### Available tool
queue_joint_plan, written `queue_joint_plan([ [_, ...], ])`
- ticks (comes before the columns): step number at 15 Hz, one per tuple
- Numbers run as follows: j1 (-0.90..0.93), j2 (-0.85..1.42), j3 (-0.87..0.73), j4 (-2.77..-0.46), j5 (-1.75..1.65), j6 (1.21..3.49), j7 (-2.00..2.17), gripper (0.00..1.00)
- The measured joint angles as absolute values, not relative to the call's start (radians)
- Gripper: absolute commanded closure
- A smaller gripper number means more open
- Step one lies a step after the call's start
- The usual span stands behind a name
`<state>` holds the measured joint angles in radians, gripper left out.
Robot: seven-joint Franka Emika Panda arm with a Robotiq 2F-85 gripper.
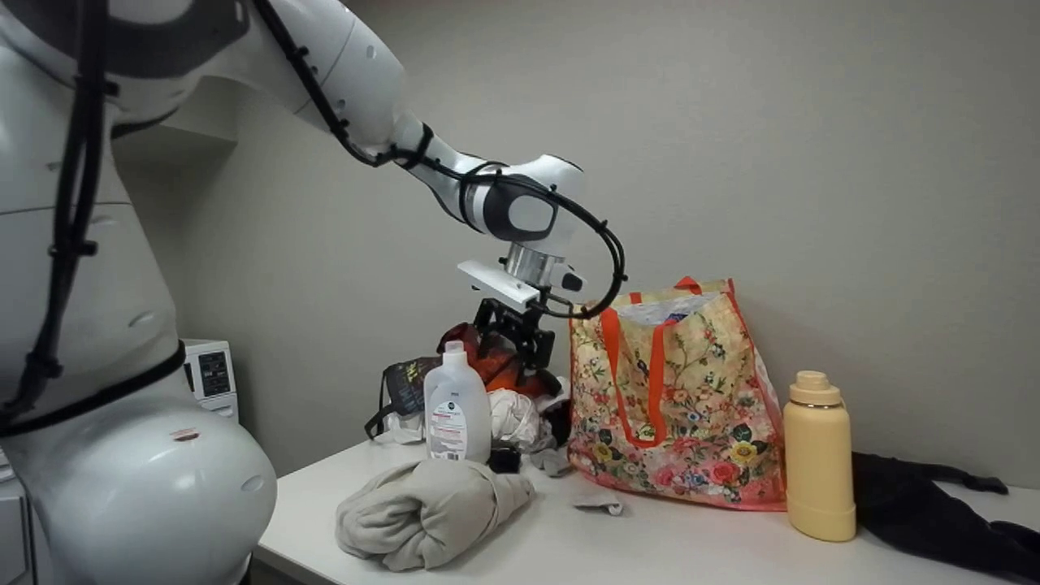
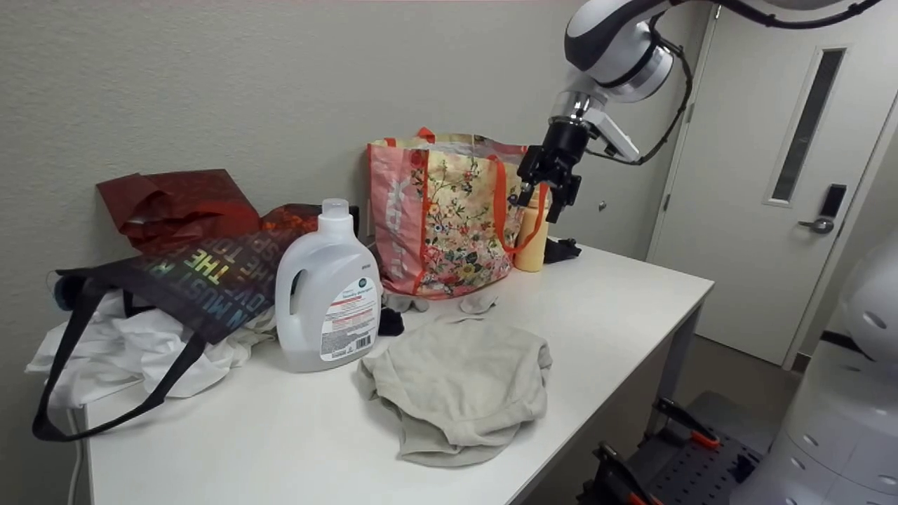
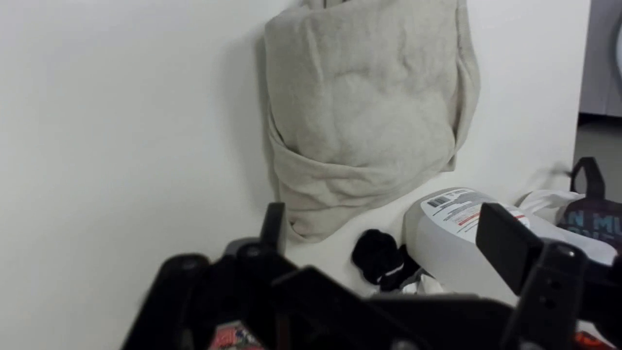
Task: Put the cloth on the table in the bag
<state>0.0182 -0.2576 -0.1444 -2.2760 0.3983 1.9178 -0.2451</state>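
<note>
A folded grey-beige cloth point(image 1: 431, 512) lies on the white table in both exterior views point(image 2: 463, 379). It fills the upper middle of the wrist view point(image 3: 364, 107). A floral bag with red handles point(image 1: 707, 398) stands upright against the wall, its top open with some contents showing; it also shows in an exterior view point(image 2: 459, 231). A small corner of it shows in the wrist view point(image 3: 233, 336). My gripper point(image 1: 510, 357) is open and empty, raised above the table near the bag point(image 2: 539, 205). In the wrist view the fingers point(image 3: 388, 233) are wide apart, with the cloth beyond them, untouched.
A detergent bottle point(image 2: 333, 301) stands beside the cloth. A yellow bottle point(image 1: 821, 463) and a black garment point(image 1: 926, 520) are beside the bag. A dark printed tote point(image 2: 224, 273) lies on white fabric point(image 2: 133, 344). Small dark point(image 3: 376, 257) and grey pieces point(image 2: 479, 302) lie near the cloth.
</note>
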Motion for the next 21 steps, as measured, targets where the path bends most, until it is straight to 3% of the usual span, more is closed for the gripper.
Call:
queue_joint_plan([
  [12,-0.054,0.074,-0.172,-2.329,0.64,1.742,-0.635,0.0],
  [21,-0.078,0.238,-0.107,-2.359,0.806,1.802,-0.75,0.0],
])
